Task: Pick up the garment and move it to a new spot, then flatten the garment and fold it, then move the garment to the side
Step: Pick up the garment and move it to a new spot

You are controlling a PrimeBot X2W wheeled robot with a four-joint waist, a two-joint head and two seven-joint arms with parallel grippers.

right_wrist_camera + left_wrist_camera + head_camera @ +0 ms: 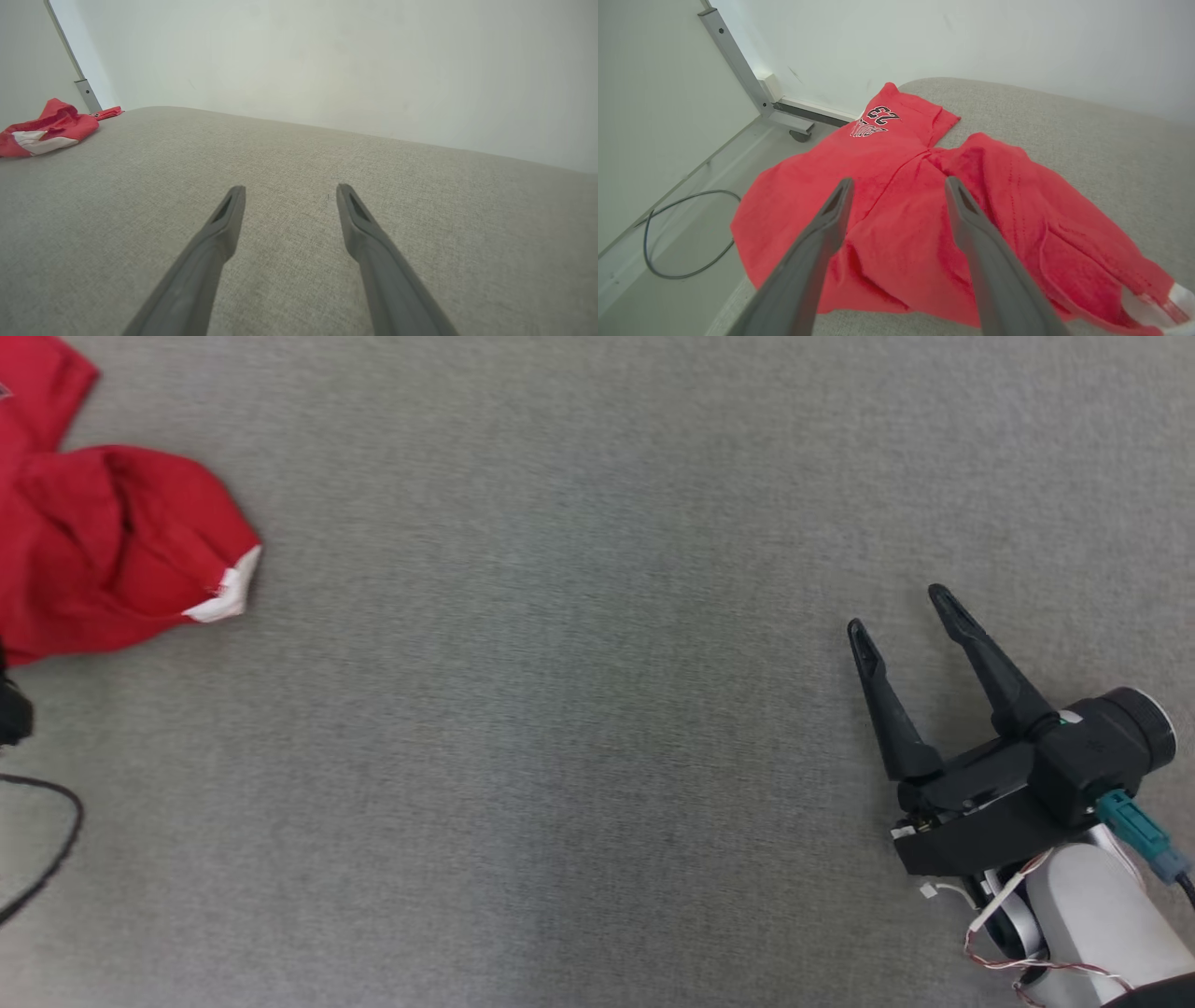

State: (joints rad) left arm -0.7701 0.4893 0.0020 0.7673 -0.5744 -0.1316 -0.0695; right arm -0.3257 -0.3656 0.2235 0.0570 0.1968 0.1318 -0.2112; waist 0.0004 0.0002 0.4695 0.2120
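- Light: bright, even, diffuse; I cannot tell its source.
- Shadows: faint, soft-edged.
- Wrist views: lines bow toward the edges; my fingers (803, 280) go soft near the lens.
- Head view: slightly soft, fine grain.

red garment (901, 219) soft matt cloth; grey surface (579, 728) coarse woven fabric

both end effectors (896, 186) (901, 611) spread wide

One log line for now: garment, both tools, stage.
garment: crumpled, left edge of surface | left tool: open, aimed at garment, nothing held | right tool: open, empty, over bare surface | stage: pick-up not yet done
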